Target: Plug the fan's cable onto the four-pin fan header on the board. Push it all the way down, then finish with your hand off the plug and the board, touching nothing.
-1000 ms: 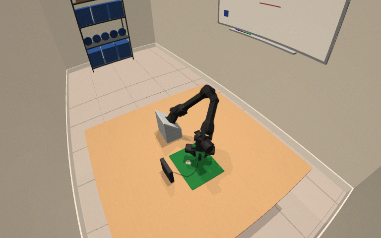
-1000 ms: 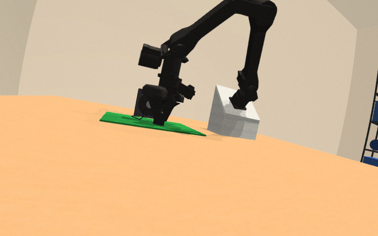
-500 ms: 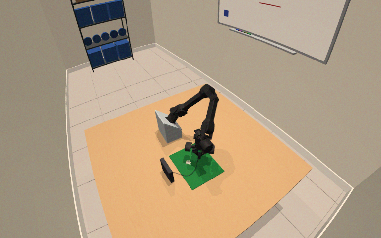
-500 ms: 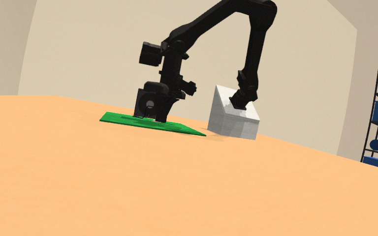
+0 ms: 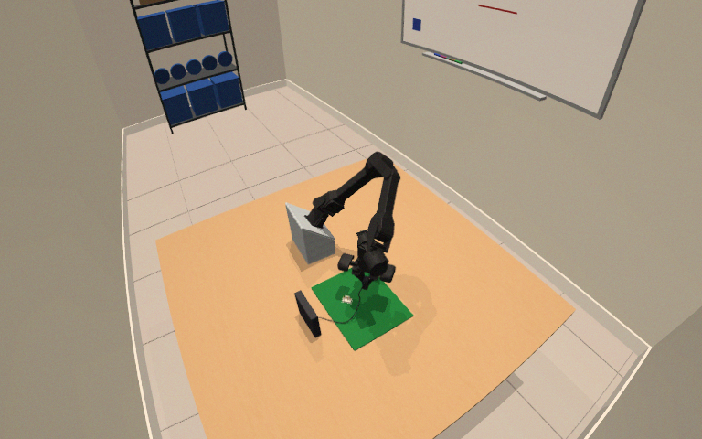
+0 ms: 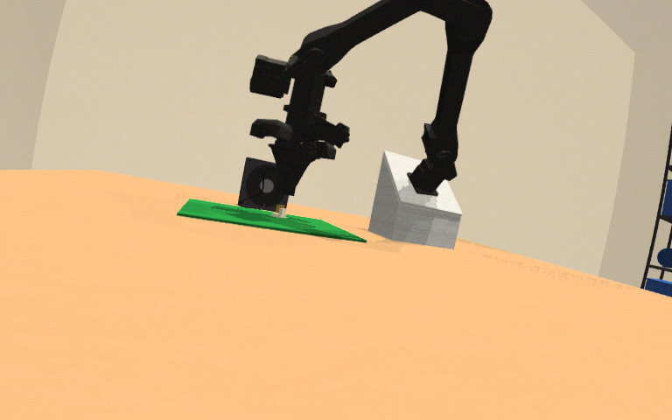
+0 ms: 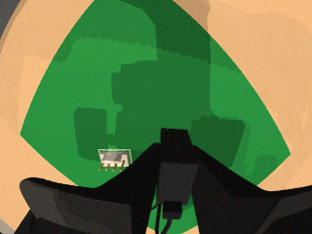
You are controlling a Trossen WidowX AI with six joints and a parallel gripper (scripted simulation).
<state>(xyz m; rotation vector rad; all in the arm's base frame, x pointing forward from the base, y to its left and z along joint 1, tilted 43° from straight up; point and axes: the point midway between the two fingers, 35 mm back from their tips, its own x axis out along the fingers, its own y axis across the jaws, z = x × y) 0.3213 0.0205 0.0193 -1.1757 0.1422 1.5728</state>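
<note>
My gripper (image 5: 365, 283) (image 6: 290, 190) (image 7: 174, 150) is shut on the black plug (image 7: 176, 180), which is held a little above the green board (image 5: 385, 325) (image 6: 218, 218) (image 7: 97, 58). In the exterior view the plug cannot be told from the dark fingers. The thin black cable (image 5: 356, 312) (image 7: 167, 226) runs from the plug to the black fan (image 5: 307, 314) (image 6: 253, 180), which stands upright beside the board. The pale four-pin header (image 5: 346, 299) (image 6: 282, 213) (image 7: 115, 158) stands on the board, left of the plug in the wrist view. Its pins are bare.
The arm's base sits on a grey sloped block (image 5: 317, 247) (image 6: 421, 223) behind the board, on the tan table (image 5: 248, 372) (image 6: 297, 321). A shelf with blue boxes (image 5: 201, 97) and a whiteboard (image 5: 517, 51) are far off by the walls.
</note>
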